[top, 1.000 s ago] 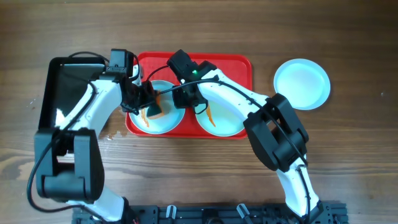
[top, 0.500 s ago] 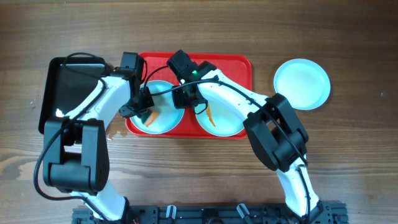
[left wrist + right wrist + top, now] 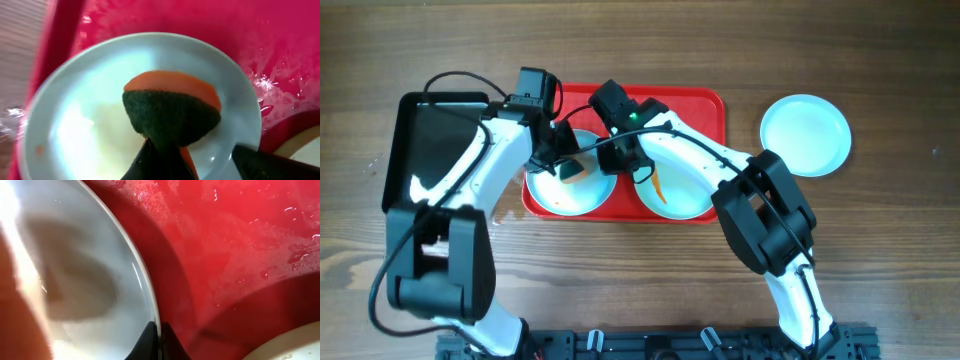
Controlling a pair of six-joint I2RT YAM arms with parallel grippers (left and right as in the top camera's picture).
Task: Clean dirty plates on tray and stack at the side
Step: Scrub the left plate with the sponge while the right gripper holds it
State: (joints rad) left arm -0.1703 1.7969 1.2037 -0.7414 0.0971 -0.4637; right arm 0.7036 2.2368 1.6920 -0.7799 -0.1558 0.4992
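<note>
Pinched the plate [image 3: 75,125] rim shut in the right jaws to keep it still on the tray [image 3: 705,105], and clamped a sponge [image 3: 170,112] in the left jaws to wipe it clean.

Left gripper [image 3: 566,166] and right gripper [image 3: 160,339] clamped — arms angled inward.

Overhead: fixed above the worktop, facing straight down, far enough to hold both arms whole, with their bases at the near edge. It covers the black tray [image 3: 415,140] by the left edge, the red tray [image 3: 705,105] at the far middle, and a lone plate [image 3: 805,135] toward the right edge.
Left wrist: close, looking down into the left-hand plate [image 3: 75,125], with the sponge [image 3: 170,112] central.
Right wrist: closer still and blurred, on that plate's rim [image 3: 145,275] and the red tray's floor [image 3: 225,240].
Shared by all three: the left-hand plate [image 3: 545,195] and the red tray.
</note>
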